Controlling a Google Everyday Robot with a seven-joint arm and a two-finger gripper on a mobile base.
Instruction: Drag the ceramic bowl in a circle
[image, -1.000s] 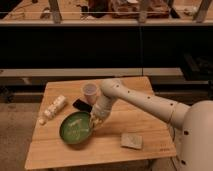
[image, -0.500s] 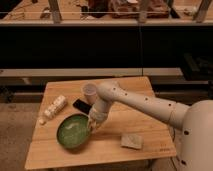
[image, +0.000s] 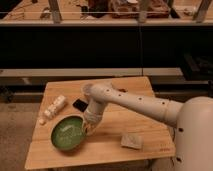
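The ceramic bowl (image: 67, 133) is a round, shallow, glossy green bowl with a darker rim, sitting on the front left part of the wooden table (image: 145, 112). My gripper (image: 88, 127) reaches down from the white arm and sits at the bowl's right rim, touching it. The arm stretches in from the right across the table's middle.
A pale sponge-like block (image: 131, 141) lies at the front right. A small black flat rectangle (image: 79, 105) lies behind the bowl. A white elongated object (image: 54, 108) lies at the left edge. A dark counter and rail run behind the table.
The bowl has slid toward the front left of the table, and the gripper has moved with it at its right rim.
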